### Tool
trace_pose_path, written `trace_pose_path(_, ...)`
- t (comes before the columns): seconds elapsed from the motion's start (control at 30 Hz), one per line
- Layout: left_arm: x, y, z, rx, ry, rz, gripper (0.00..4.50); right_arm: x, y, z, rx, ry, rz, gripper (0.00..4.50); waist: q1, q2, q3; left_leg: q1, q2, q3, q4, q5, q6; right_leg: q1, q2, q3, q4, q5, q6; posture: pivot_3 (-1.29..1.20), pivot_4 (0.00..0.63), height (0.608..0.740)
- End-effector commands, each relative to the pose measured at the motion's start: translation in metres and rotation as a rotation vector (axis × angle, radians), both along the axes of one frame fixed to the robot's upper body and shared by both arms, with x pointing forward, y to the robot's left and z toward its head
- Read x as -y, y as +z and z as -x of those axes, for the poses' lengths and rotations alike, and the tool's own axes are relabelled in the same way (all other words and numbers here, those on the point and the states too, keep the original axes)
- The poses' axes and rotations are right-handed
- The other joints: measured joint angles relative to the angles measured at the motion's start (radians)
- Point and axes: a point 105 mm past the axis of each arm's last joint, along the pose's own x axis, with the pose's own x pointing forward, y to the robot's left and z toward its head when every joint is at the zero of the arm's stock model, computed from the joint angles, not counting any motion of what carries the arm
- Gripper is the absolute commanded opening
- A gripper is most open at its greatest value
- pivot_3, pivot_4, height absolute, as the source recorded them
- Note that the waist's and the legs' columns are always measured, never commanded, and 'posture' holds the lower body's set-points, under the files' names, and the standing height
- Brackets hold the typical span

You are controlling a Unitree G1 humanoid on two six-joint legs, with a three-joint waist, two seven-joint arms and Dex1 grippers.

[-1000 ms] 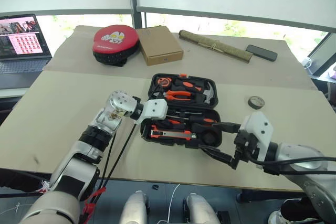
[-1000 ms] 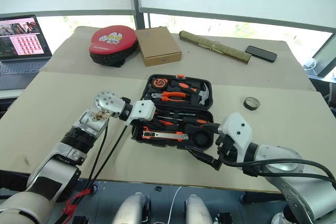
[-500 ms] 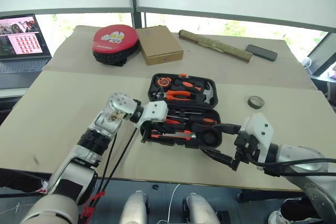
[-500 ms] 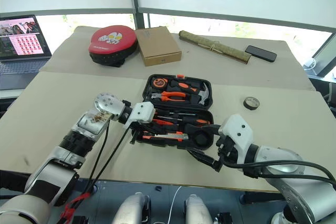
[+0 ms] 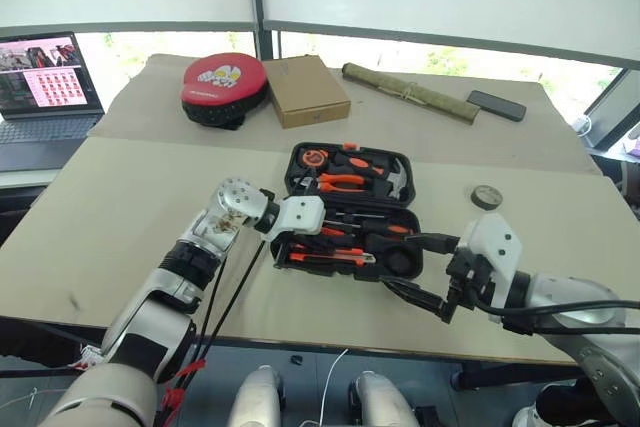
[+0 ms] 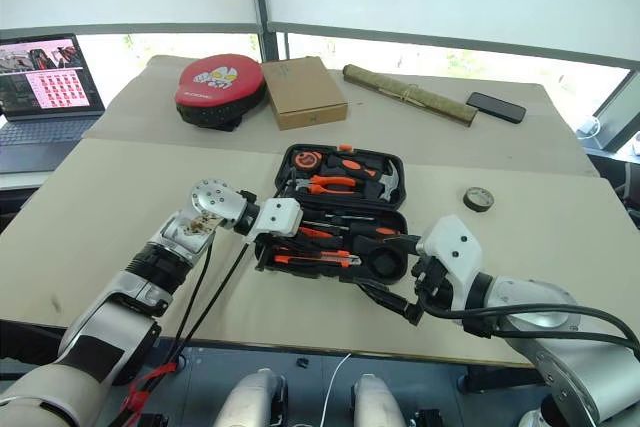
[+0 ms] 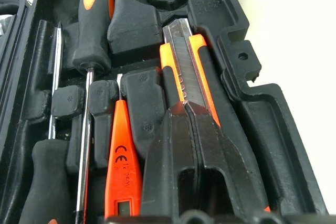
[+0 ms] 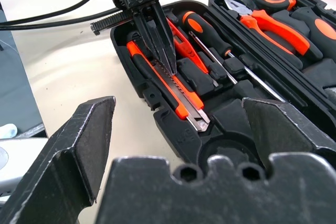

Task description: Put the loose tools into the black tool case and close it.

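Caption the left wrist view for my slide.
Shut left end effector pressing the utility knife into the open tool case.

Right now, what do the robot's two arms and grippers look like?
Both arms are silver-grey metal with black joint bands. Each wrist carries a white housing. The left gripper and right gripper have two black fingers each. Black cables run loose along both forearms, with red ties near the left arm's base.

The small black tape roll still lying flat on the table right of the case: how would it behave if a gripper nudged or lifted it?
The small black tape roll lies flat on its side, so a nudge would likely slide it across the smooth tan table rather than roll it. It looks light. Tipped onto its edge during a pinch, its round shape could let it roll away.
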Motion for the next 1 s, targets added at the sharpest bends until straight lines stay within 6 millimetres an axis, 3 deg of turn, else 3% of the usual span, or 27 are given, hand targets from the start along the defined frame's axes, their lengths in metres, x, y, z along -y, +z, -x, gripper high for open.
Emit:
trace_pose_path(0.03,0.001,0.020,0.008,-0.088,0.014,0.127,0.04,0.005,0.009,0.001,0.035,-0.018,0.007,4.50,-0.002,0.000,0.000,0.000,0.000,0.000,0.000,0.000,0.000,0.000,0.000,0.000,0.000,0.000,0.000,0.00,0.150,0.740)
trace_pose_path(0.07,0.001,0.031,0.009,-0.089,0.016,0.170,0.04,0.009,0.009,0.000,0.035,-0.032,0.010,4.50,-0.003,0.000,0.000,-0.001,0.000,0.000,-0.001,0.000,0.000,-0.001,0.000,0.000,0.000,0.000,0.000,0.00,0.150,0.740)
trace_pose_path(0.17,-0.011,0.061,0.012,-0.077,0.048,0.241,0.80,0.041,0.009,-0.001,0.012,-0.148,0.023,4.50,-0.002,0.000,0.000,-0.007,0.000,-0.001,-0.001,0.000,0.000,-0.006,0.000,0.000,0.000,0.000,0.000,0.00,0.150,0.740)
trace_pose_path(0.37,-0.038,0.106,0.029,-0.176,0.082,0.321,3.04,0.121,0.018,0.013,-0.017,-0.374,0.097,4.50,0.000,0.000,0.001,-0.008,-0.001,-0.001,-0.001,0.000,0.000,-0.007,0.000,0.000,0.000,0.000,0.001,0.00,0.150,0.740)
trace_pose_path(0.5,-0.047,0.121,0.038,-0.195,0.091,0.341,4.42,0.149,0.027,0.021,-0.027,-0.432,0.125,4.50,-0.001,0.000,0.001,-0.007,0.000,-0.001,-0.001,0.000,0.000,-0.007,0.000,0.000,-0.001,0.000,0.001,0.00,0.150,0.740)
trace_pose_path(0.6,-0.048,0.125,0.038,-0.201,0.103,0.353,4.47,0.156,0.032,0.012,-0.020,-0.437,0.138,4.50,-0.007,0.001,0.001,-0.001,0.000,-0.001,-0.003,0.000,0.000,-0.001,0.000,0.000,-0.002,-0.002,0.003,0.00,0.150,0.740)
trace_pose_path(0.73,-0.041,0.125,0.038,-0.174,0.100,0.363,4.47,0.158,0.031,-0.021,0.001,-0.433,0.179,4.50,-0.023,0.000,0.001,0.000,0.000,0.000,-0.003,0.000,0.000,-0.001,0.000,0.001,-0.003,-0.003,0.005,0.00,0.150,0.740)
trace_pose_path(0.87,-0.032,0.128,0.041,-0.168,0.098,0.385,4.47,0.164,0.026,-0.060,0.026,-0.431,0.275,4.50,-0.024,0.002,0.002,-0.001,-0.001,0.000,-0.004,0.000,0.000,-0.002,0.000,0.001,-0.003,-0.001,0.000,0.00,0.150,0.740)
trace_pose_path(1.0,-0.031,0.128,0.049,-0.162,0.083,0.379,4.47,0.162,0.024,-0.117,0.053,-0.449,0.388,4.50,-0.032,0.004,0.004,-0.002,-0.002,0.003,-0.005,0.000,0.000,-0.005,0.000,0.004,-0.003,0.000,0.001,0.00,0.150,0.740)
